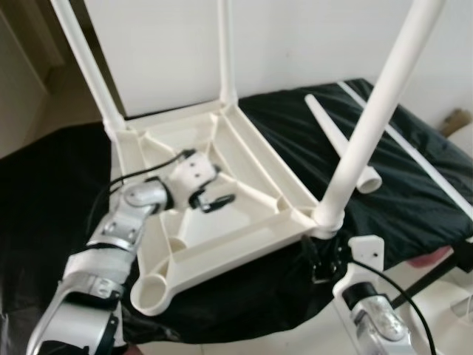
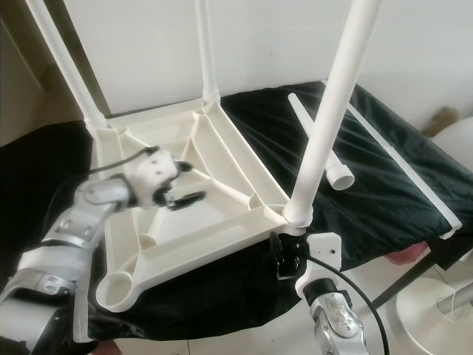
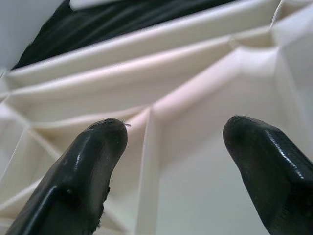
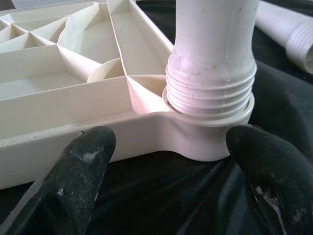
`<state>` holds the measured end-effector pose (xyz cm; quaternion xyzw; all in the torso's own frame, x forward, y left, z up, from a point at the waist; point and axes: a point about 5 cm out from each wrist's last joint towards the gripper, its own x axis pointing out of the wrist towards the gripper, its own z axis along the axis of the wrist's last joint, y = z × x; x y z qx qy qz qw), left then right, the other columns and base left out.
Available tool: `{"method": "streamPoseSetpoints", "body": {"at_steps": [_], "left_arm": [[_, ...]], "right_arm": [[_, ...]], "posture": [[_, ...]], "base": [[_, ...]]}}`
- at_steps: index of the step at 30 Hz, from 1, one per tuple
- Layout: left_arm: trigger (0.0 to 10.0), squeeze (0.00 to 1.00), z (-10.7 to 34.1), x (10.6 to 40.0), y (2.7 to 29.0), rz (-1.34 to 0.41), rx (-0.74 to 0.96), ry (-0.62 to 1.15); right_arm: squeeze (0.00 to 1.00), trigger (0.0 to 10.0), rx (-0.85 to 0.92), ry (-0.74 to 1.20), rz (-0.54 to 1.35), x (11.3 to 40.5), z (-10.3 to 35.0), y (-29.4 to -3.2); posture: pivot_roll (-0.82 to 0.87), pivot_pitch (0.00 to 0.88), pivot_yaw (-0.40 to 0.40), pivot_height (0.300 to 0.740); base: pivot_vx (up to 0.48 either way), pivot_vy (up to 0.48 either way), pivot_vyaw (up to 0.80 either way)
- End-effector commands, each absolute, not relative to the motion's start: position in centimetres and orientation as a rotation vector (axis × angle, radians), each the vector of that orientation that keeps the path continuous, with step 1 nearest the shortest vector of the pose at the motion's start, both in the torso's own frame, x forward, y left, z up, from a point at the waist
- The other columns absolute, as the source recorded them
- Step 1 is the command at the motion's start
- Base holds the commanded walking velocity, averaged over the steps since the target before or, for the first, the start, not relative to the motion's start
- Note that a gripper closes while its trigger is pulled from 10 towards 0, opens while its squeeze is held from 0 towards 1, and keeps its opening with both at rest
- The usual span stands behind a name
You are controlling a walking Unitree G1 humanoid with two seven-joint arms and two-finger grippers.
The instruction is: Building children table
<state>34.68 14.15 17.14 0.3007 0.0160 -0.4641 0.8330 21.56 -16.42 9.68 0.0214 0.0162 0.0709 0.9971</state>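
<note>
A cream plastic table top (image 1: 229, 255) lies upside down on a black cloth (image 1: 414, 200). Three white legs stand up from its corners. The nearest leg (image 1: 369, 126) is threaded into the front right socket (image 4: 210, 132). A loose fourth leg (image 1: 336, 140) lies on the cloth to the right. The front left socket (image 1: 151, 292) holds no leg. My left gripper (image 1: 211, 201) hovers open over the ribs (image 3: 149, 161) inside the underside, holding nothing. My right gripper (image 2: 284, 259) is open just in front of the front right corner, with its fingers (image 4: 88, 161) either side of the leg's threaded base (image 4: 210, 73).
A thin white strip (image 1: 417, 159) runs along the cloth at the right. A white wall stands close behind the table top. On the floor at the right are a red object (image 1: 436, 255) and a white round base (image 2: 443, 310).
</note>
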Motion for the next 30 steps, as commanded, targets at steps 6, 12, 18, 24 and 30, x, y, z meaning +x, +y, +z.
{"method": "streamPoseSetpoints", "body": {"at_steps": [6,12,18,24,30], "left_arm": [[10.0,0.0,15.9,35.1,20.7,-0.632,0.736,0.111],[10.0,0.0,16.9,35.6,23.5,-0.517,0.76,0.117],[10.0,0.0,17.0,35.6,24.0,-0.492,0.775,0.12],[10.0,0.0,14.3,34.9,20.1,-0.652,0.77,0.132],[10.0,0.0,12.0,33.9,17.8,-0.774,0.819,0.164]], "right_arm": [[0.0,10.0,0.051,0.038,0.16,21.6,9.9,-17.2],[0.0,10.0,0.057,0.043,0.176,21.6,10.0,-17.1],[0.0,10.0,0.059,0.056,0.189,21.5,9.9,-17.2],[0.0,10.0,0.074,0.088,0.179,21.3,9.3,-17.4],[0.0,10.0,0.125,0.103,0.133,21.5,9.1,-17.9]], "posture": [[-0.1,0.037,0.032,0.74],[-0.1,0.04,0.029,0.74],[-0.09,0.047,0.025,0.74],[-0.1,0.047,0.021,0.74],[-0.1,0.043,0.022,0.74]], "base": [[0.0,0.0,0.0],[0.0,0.0,0.0],[0.0,0.0,0.0],[0.0,0.0,0.0],[0.0,0.0,0.0]]}}
